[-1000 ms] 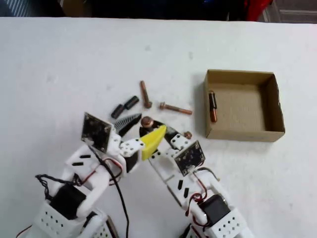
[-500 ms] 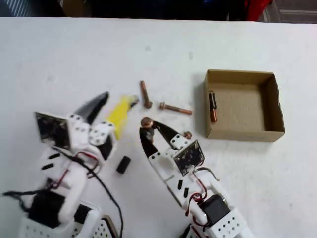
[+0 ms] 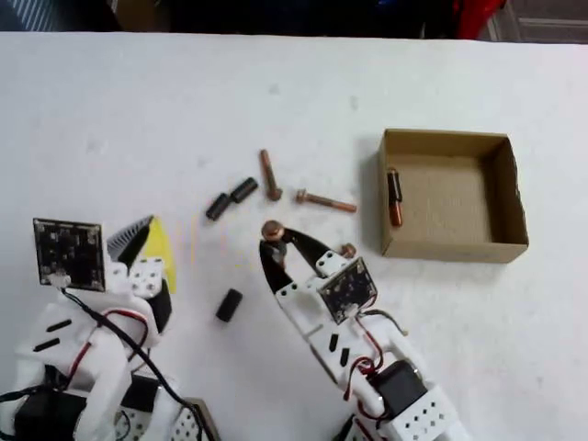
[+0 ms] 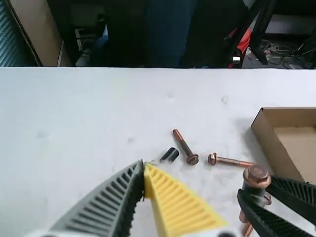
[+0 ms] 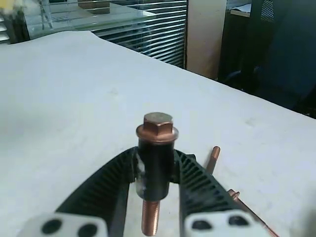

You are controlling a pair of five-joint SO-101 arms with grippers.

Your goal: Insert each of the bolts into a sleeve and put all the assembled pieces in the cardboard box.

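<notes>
Two arms are sitting at the near edge of a white table (image 3: 413,83), which is running back toward a dark room. In the right wrist view, slatted blinds (image 5: 143,24) are showing beyond the table.

A cardboard box (image 3: 455,250) is standing open toward the table's right side. A finished piece (image 3: 393,197), a bolt wearing its black sleeve, is lying inside against the wall nearest the table's middle.

Near the centre, a loose bolt (image 3: 268,175) and a second loose bolt (image 3: 325,200) are lying close together. A short sleeve (image 3: 243,190) and a neighbouring sleeve (image 3: 218,206) are lying just to their left. A lone sleeve (image 3: 229,304) is resting nearer the arms, between them.

The right gripper (image 3: 276,241) is clamping its black fingers on a held bolt (image 5: 157,148) that is already passing through a sleeve. It is standing upright, with the hex head on top and the copper shank poking out below. A third loose bolt (image 3: 347,250) is lying just beside this gripper.

The left gripper (image 4: 143,168) is sitting over bare table on the left. Its grey and yellow fingers are meeting at the tips and gripping nothing.
</notes>
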